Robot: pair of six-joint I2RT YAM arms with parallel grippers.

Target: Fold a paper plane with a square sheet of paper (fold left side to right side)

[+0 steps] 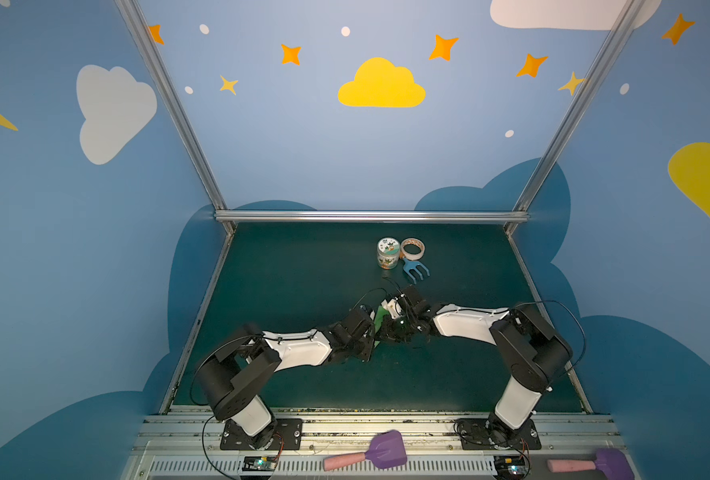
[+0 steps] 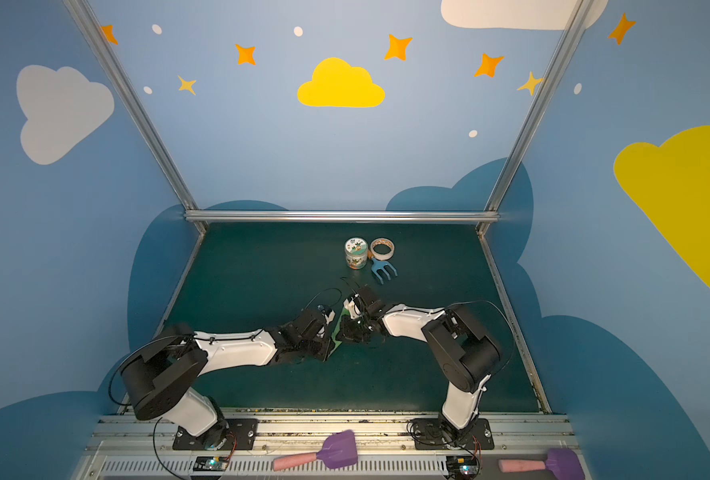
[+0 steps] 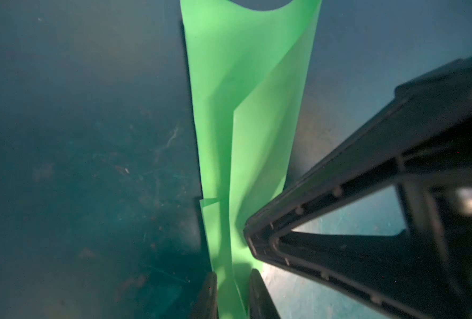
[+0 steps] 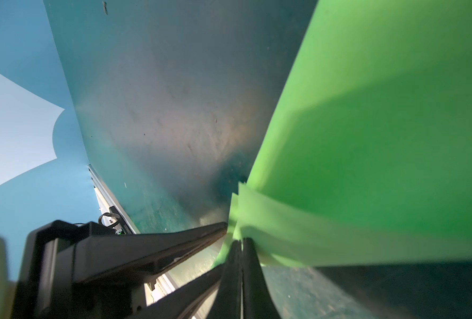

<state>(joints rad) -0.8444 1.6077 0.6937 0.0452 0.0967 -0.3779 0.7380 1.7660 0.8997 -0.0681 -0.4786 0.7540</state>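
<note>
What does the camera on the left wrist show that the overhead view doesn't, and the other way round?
Only the left wrist view shows the paper's layered flaps and creases up close, with the left tool straddling its narrow end.

Only a top view shows the whole table, both arms, and the jar, tape roll and blue fork at the back.

Both show the green paper between the two tools; the right tool is at its edge.

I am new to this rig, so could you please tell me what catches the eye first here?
The folded green paper stands out, pinched between both grippers at mid-table, the left gripper and right gripper meeting there. Behind them sit a small jar, a tape roll and a blue toy fork.
</note>
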